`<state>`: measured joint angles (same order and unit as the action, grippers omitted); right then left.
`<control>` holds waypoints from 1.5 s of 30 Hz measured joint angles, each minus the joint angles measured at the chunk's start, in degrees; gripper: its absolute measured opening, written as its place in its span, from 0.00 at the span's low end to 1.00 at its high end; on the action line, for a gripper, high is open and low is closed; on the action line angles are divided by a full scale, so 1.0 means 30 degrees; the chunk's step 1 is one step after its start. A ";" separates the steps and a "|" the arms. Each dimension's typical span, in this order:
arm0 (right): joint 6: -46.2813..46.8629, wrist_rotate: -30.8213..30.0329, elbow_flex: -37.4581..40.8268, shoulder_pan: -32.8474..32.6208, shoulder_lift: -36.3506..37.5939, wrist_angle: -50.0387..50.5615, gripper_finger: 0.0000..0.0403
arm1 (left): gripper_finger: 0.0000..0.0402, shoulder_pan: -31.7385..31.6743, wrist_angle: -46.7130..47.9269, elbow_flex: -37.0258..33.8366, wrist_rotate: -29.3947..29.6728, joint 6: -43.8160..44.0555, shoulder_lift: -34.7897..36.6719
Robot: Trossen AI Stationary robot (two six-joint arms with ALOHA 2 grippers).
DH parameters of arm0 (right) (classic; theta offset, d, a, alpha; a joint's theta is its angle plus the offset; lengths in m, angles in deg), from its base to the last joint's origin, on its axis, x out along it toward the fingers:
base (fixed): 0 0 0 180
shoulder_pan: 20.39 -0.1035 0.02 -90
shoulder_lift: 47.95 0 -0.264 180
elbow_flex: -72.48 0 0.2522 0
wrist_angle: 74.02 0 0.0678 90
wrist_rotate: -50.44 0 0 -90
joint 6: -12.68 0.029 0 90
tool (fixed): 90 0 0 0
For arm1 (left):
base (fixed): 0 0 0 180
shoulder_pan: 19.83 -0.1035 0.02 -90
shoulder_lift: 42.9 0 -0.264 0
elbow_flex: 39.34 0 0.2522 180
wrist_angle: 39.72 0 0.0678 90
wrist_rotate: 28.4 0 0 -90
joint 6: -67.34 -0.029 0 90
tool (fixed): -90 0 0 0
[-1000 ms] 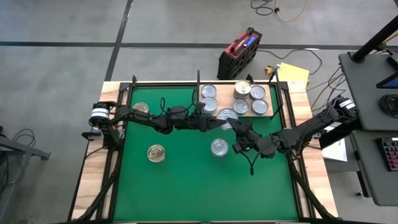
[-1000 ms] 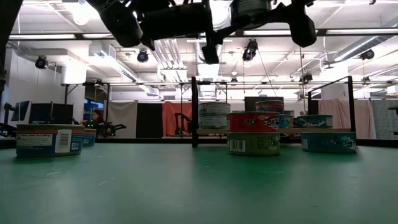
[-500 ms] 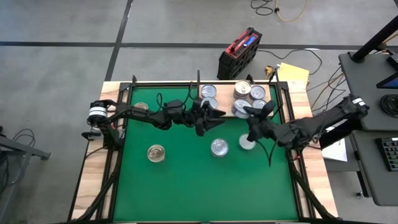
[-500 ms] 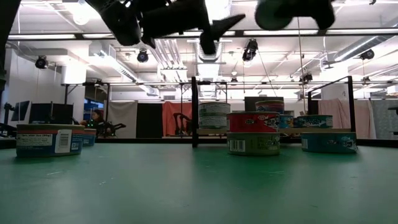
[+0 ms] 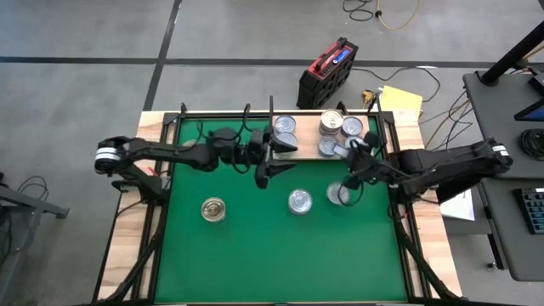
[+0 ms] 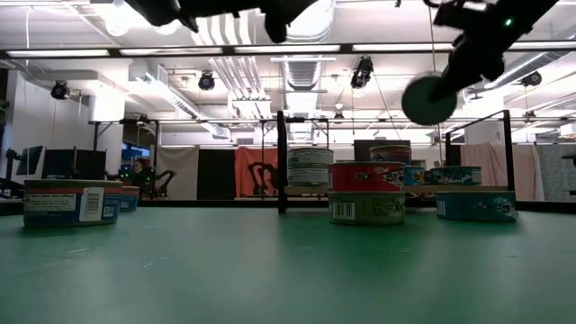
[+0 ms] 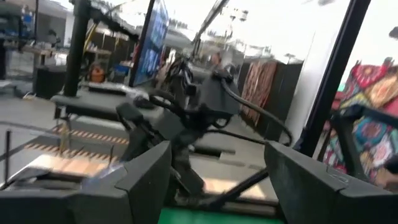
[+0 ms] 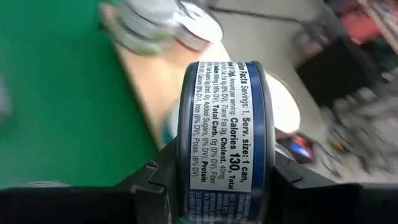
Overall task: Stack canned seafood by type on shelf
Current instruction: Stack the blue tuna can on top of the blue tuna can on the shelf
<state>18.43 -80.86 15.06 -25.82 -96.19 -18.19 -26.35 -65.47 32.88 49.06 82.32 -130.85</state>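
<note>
Blue-sided tin [image 8: 225, 134] clamped on edge in right gripper [image 5: 350, 173], raised off green surface [image 5: 255, 246] just short of pale wooden shelf [image 5: 374, 153], evidently for stacking. Left gripper [image 5: 270, 167] spread, empty, near shelf.

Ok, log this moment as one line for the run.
right end effector: holding can, above mat | left end effector: open, empty | shelf: cans stacked
</note>
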 joint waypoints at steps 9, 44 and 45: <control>0.1511 0.0636 -0.2045 0.3962 -0.2495 0.3472 0.31 | 0.60 -0.0058 0.4151 -0.0029 0.1759 -0.2439 0.3555; -0.4962 -0.0250 -0.4486 0.6272 -0.6693 0.6256 0.31 | 0.60 -0.0080 1.1646 -0.0036 0.4564 -0.7813 0.8800; -0.4826 -0.0277 -0.4445 0.6429 -0.6693 0.6287 0.31 | 0.60 -0.0080 1.1907 -0.0036 0.4588 -0.7895 0.9079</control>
<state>3.95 -81.69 1.73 -6.54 -116.27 0.67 -26.59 -29.75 32.77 62.83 58.63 -103.61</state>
